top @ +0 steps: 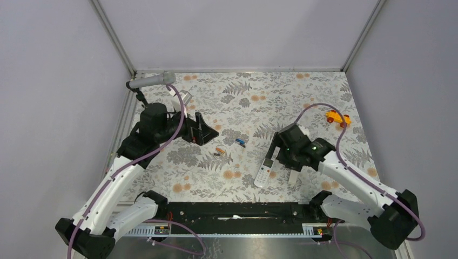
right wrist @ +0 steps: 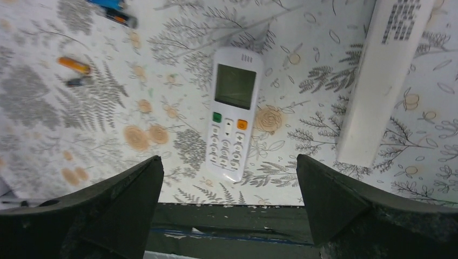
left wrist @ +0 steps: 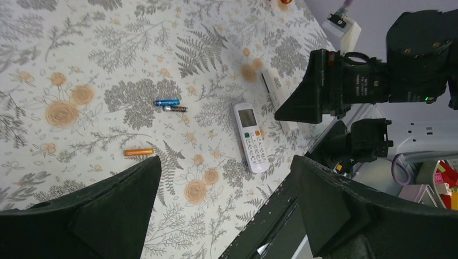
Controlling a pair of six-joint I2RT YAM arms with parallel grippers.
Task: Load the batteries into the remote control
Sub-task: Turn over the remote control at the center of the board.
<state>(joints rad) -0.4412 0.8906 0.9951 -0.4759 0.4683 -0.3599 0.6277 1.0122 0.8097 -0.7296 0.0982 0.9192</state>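
Remote control lies screen-up under our right gripper, fingers spread. Its wrist view, unlike overhead, shows the white strip bearing print. Orange battery and blue battery lie mid-table; left gripper gapes empty.

1. The top camera looks down from high behind the near edge, over the whole surface.
2. Both wrist cameras hang closer, angled down; each catches the remote control by that edge.

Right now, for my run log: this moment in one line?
remote control: face up | orange battery, blue battery: loose | left gripper: open | right gripper: open
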